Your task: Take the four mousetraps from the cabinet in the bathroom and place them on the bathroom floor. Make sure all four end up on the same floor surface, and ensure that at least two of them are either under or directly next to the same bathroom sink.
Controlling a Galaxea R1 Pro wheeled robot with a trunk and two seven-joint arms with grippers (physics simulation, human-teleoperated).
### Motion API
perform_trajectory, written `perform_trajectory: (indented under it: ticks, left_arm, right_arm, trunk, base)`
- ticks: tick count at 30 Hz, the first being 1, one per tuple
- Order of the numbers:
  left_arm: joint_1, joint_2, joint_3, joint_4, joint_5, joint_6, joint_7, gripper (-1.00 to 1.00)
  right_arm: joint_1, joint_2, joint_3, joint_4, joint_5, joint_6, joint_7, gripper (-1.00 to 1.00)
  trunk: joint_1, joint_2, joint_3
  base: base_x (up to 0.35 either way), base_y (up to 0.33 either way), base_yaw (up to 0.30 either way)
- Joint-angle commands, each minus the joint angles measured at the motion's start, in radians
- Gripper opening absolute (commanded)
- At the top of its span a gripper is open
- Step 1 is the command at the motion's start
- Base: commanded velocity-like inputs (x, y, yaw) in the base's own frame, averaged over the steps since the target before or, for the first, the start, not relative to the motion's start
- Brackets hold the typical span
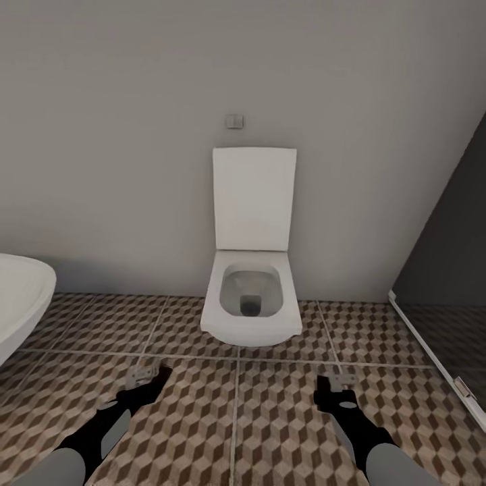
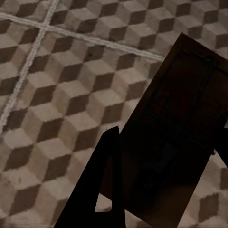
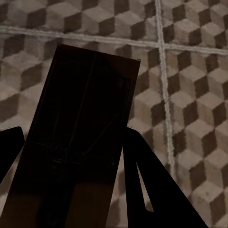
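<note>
Both arms reach forward low over the cube-patterned bathroom floor point(image 1: 236, 432). My left gripper point(image 1: 144, 382) is shut on a mousetrap point(image 1: 140, 372), a small flat slab with pale metal parts. The left wrist view shows that mousetrap point(image 2: 183, 118) as a dark brown slab with a wire frame, held between dark fingers point(image 2: 102, 190) above the tiles. My right gripper point(image 1: 337, 390) is shut on a second mousetrap point(image 1: 341, 379). That second mousetrap point(image 3: 83, 123) lies between the fingers point(image 3: 147, 185) in the right wrist view. The cabinet is out of view.
A white wall-hung toilet point(image 1: 251, 297) with its lid up stands straight ahead against the grey wall. A rounded white sink point(image 1: 20, 304) juts in at the left. A dark glass shower panel point(image 1: 445, 297) with a white base rail closes the right side.
</note>
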Motion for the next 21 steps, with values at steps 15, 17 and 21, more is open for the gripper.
perform_trajectory:
  ticks: [15, 17, 21]
  left_arm:
    - [0.0, 0.001, -0.005, -0.002, 0.009, 0.001, 0.002, -1.0]
    - [0.0, 0.001, -0.005, -0.002, 0.009, 0.0, 0.002, -1.0]
    - [0.0, 0.001, -0.005, -0.002, 0.009, -0.001, 0.002, -1.0]
  right_arm:
    - [0.0, 0.001, -0.005, -0.003, 0.008, 0.004, -0.001, -1.0]
    - [0.0, 0.001, -0.005, -0.003, 0.008, 0.004, -0.001, -1.0]
    - [0.0, 0.001, -0.005, -0.004, 0.008, 0.003, -0.001, -1.0]
  trunk:
    - [0.006, -0.004, -0.059]
    - [0.007, -0.004, -0.067]
    - [0.009, -0.005, -0.082]
  base:
    - [0.0, 0.0, 0.0]
    - [0.0, 0.0, 0.0]
    - [0.0, 0.0, 0.0]
